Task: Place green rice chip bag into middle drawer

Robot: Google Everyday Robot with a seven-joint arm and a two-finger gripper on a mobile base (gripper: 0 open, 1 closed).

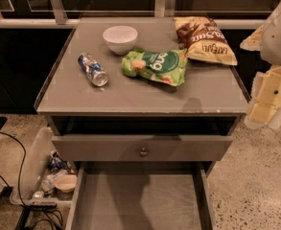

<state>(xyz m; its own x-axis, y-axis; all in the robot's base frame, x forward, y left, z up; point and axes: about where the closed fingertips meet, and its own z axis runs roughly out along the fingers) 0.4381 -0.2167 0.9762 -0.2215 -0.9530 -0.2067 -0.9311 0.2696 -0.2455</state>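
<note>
Middle drawer (pixel 140 202), bottom centre, stands open. Green rice chip bag (pixel 155 66), upper centre: probably light, crinkly, slippery; pinch a crimped end. Gripper (pixel 263 113), right edge: open, empty.

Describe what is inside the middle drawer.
The middle drawer shows only bare grey floor; its rear is covered by the drawer above. The gripper hangs beside the cabinet.

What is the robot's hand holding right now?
Nothing. The gripper hangs empty beside the right edge of the table, and the green rice chip bag lies on top of it, untouched.
</note>
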